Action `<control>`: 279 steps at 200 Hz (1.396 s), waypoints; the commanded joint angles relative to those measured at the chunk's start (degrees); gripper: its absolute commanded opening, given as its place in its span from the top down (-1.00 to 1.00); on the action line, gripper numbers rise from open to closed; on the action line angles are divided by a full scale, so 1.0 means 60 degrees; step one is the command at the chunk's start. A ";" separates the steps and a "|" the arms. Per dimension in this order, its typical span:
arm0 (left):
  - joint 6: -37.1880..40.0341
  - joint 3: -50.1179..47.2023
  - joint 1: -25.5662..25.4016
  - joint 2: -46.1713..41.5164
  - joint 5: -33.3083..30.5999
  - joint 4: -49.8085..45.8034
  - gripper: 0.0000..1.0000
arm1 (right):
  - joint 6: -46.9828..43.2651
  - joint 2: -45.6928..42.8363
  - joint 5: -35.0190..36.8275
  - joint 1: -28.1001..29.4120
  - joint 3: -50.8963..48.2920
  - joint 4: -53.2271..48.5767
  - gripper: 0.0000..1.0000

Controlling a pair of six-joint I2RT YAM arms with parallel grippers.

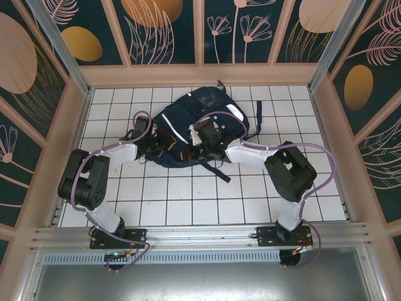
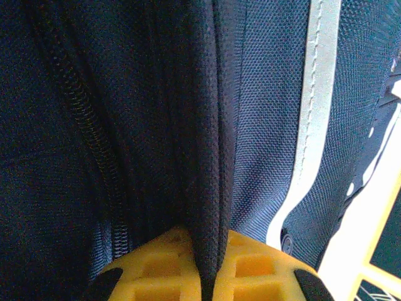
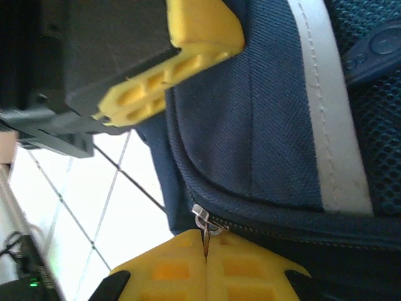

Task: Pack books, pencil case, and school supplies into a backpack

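Top external: backpack [image 1: 182, 116] on table [image 1: 188, 204], contents hidden.

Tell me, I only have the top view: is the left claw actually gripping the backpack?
Observer: Yes. The left wrist view shows the left claw shut on a ridge of backpack fabric.
Operator: And the right claw?
Observer: Its wrist view shows the right claw shut on the metal zipper pull.
Operator: How close are the two claws?
Observer: Close. The right wrist view catches the left claw's yellow fingers on the same panel as the pull.
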 commanded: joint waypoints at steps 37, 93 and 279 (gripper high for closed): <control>0.0809 0.0753 0.0055 0.0044 -0.0225 0.0083 1.00 | -0.1284 -0.1435 0.1768 -0.1392 -0.1400 -0.2352 1.00; 0.1196 0.0818 0.0052 -0.0204 -0.0393 -0.0414 1.00 | -0.1620 -0.1510 0.3411 -0.2361 -0.0963 -0.1975 1.00; 0.8653 -0.1166 0.0352 -0.3170 -1.2293 0.1171 -0.97 | -0.3441 -0.5811 0.4618 -0.8003 -0.7619 0.7539 -0.84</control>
